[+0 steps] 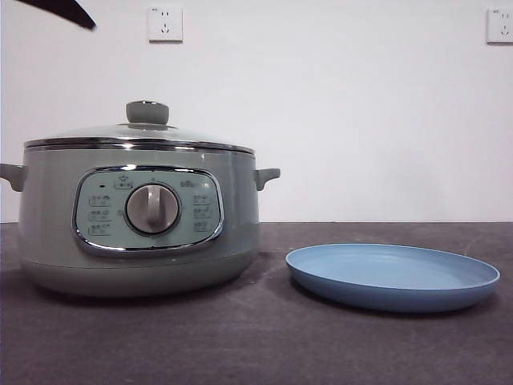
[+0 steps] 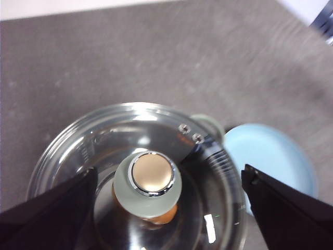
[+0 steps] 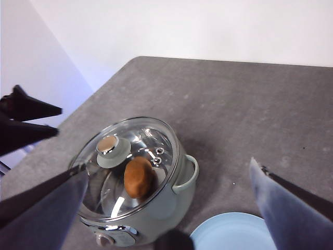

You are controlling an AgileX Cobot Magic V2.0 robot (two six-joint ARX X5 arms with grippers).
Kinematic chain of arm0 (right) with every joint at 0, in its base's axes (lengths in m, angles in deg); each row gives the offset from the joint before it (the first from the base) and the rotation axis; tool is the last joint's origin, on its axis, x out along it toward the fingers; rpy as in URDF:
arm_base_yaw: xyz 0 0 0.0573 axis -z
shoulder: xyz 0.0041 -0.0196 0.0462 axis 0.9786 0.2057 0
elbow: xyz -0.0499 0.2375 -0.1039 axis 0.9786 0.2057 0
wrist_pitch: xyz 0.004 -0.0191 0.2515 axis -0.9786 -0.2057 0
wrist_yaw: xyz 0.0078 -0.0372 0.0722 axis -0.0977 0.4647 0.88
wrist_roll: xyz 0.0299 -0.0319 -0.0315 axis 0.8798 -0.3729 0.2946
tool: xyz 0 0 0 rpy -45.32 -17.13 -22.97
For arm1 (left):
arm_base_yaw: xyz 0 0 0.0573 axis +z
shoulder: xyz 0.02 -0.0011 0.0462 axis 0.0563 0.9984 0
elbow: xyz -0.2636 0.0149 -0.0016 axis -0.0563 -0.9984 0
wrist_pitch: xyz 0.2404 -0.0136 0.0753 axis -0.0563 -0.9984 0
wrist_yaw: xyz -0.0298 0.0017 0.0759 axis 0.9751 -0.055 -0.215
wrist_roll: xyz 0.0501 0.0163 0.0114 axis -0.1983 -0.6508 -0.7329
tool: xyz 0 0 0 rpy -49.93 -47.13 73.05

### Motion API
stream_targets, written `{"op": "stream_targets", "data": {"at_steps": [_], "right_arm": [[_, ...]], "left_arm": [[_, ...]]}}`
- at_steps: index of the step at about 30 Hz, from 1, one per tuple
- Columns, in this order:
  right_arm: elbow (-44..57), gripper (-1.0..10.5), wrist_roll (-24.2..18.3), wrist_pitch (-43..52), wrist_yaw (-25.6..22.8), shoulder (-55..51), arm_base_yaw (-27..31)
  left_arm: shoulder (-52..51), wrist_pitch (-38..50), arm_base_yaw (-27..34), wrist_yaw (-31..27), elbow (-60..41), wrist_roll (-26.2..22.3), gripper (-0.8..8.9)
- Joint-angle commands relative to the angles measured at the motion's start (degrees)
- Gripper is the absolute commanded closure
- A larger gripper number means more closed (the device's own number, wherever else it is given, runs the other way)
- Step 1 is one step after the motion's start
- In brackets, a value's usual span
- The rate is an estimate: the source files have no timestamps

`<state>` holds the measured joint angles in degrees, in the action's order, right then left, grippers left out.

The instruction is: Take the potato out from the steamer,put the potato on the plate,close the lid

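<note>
The sage-green steamer point(image 1: 136, 224) stands on the left of the table with its glass lid point(image 1: 140, 132) on. Through the glass I see the orange-brown potato point(image 3: 139, 177) lying inside, also under the knob point(image 2: 147, 182) in the left wrist view as potato point(image 2: 162, 214). My left gripper point(image 2: 169, 172) hangs open above the lid, one jaw on each side of the knob, not touching it. It shows as a black tip point(image 1: 64, 10) in the front view. The light-blue plate point(image 1: 393, 275) lies empty to the steamer's right. My right gripper point(image 3: 167, 166) is open, high above steamer and plate.
The dark grey tabletop point(image 1: 264, 345) runs in front of both things. A white wall with two sockets point(image 1: 164, 24) stands behind. The steamer's side handle point(image 1: 267, 176) points toward the plate.
</note>
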<state>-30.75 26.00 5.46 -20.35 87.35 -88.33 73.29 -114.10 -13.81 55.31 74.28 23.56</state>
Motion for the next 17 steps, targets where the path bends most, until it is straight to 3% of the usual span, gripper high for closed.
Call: {"op": "stream_targets", "data": {"at_steps": [1, 6, 17], "right_arm": [[0.0, 3.5, -0.8, 0.1, -1.2, 0.0, -1.6], [0.0, 3.5, -0.8, -1.0, -2.4, 0.0, -3.1], [0.0, 3.5, -1.6, -5.1, -3.4, 0.0, -3.4]], "left_arm": [[2.9, 1.4, -2.3, -3.4, -0.1, -1.9, 3.46], [7.7, 2.6, -5.8, -11.0, -0.1, -2.2, 3.46], [15.1, 2.4, -7.5, -14.5, -0.1, -2.2, 3.47]]}}
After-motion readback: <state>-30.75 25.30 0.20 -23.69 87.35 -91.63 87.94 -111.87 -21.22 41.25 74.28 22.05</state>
